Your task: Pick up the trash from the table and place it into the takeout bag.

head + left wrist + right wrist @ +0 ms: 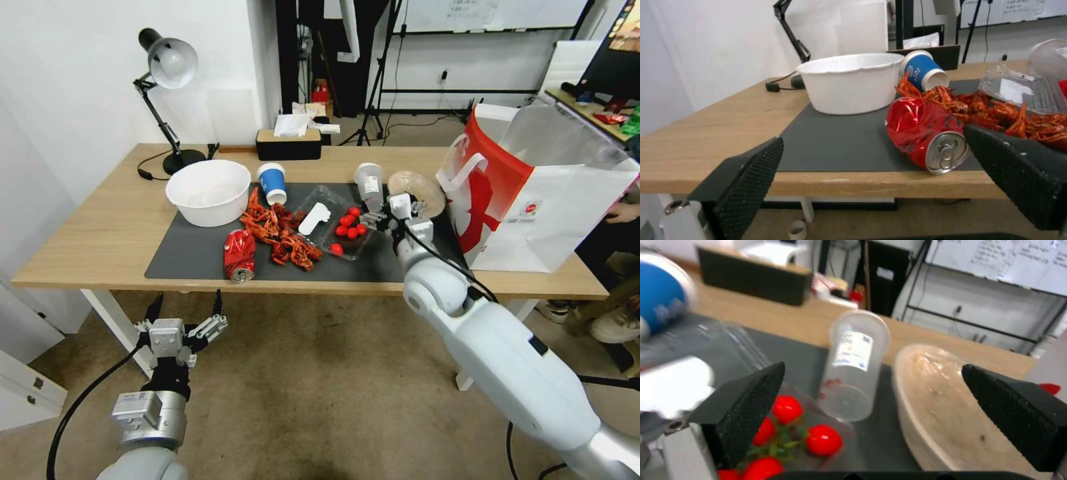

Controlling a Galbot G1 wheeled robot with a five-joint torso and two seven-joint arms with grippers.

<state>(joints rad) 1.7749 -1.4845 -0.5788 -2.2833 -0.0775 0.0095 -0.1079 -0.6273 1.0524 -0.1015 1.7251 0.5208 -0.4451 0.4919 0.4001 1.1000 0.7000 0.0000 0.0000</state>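
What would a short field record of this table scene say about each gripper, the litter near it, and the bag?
right gripper: open, over the dark grey mat, by the lying clear labelled plastic cup and tan clear-lidded bowl
left gripper: open, in front of the table's front edge, facing the crushed red drink can
blue paper cup: tipped, beside the white bowl
white paper takeout bag with red side panel: upright at the table's right end

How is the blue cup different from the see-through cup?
The blue paper cup is blue with white print and a white rim, while the clear plastic cup is see-through with a white label. The blue paper cup is shorter; the clear plastic cup is taller and slimmer. The blue paper cup lies against the red scraps; the clear plastic cup lies beside the lidded bowl. Both lie tipped over on the dark mat.
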